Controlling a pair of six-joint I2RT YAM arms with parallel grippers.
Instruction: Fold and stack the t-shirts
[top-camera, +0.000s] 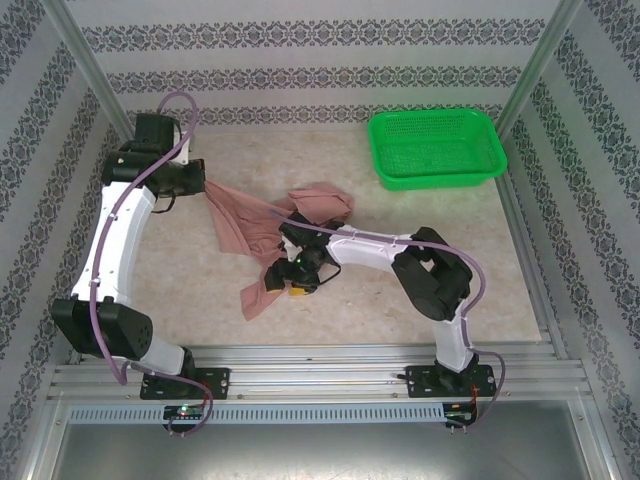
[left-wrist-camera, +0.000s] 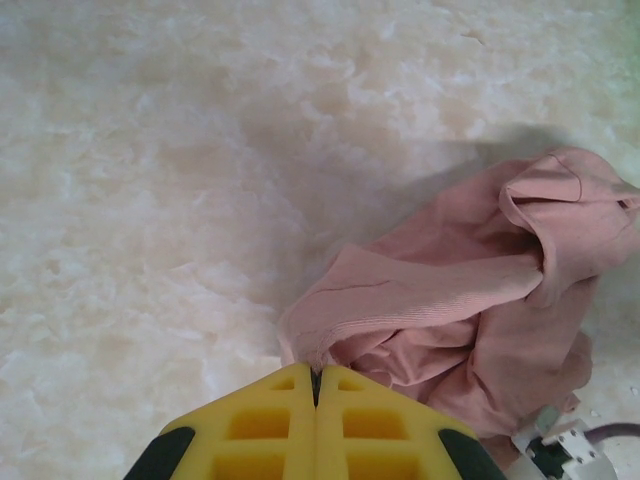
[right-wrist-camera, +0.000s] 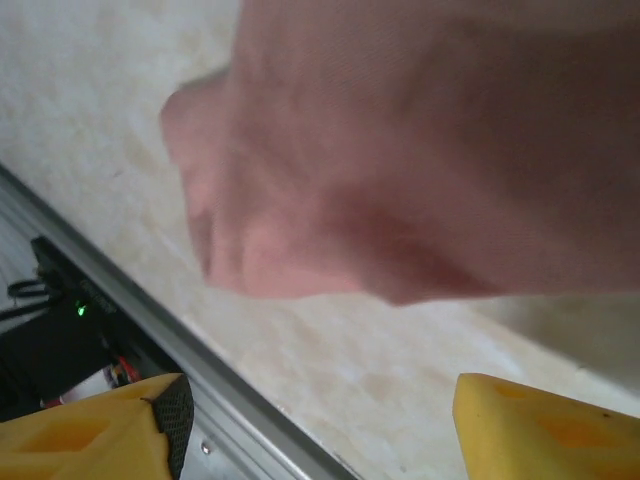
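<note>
Arms first, in the top view: the left arm (top-camera: 120, 230) arches from its near-left base to the far left of the worktop (top-camera: 530, 260). The right arm (top-camera: 380, 250) bends left from its near-right base, wrist low over the t-shirt (top-camera: 250, 225). The shirt lies crumpled mid-worktop, dusty pink, one edge reaching up to the left wrist. From the left wrist we see the left fingers (left-wrist-camera: 270, 430) pressed together, pinching a fold of the cloth. From the right wrist we see the right fingers (right-wrist-camera: 100, 430) spread with nothing between them, and the shirt as a blurred pink mass beyond.

Blurred t-shirt (right-wrist-camera: 400, 150) (cropped at top edge)
</note>
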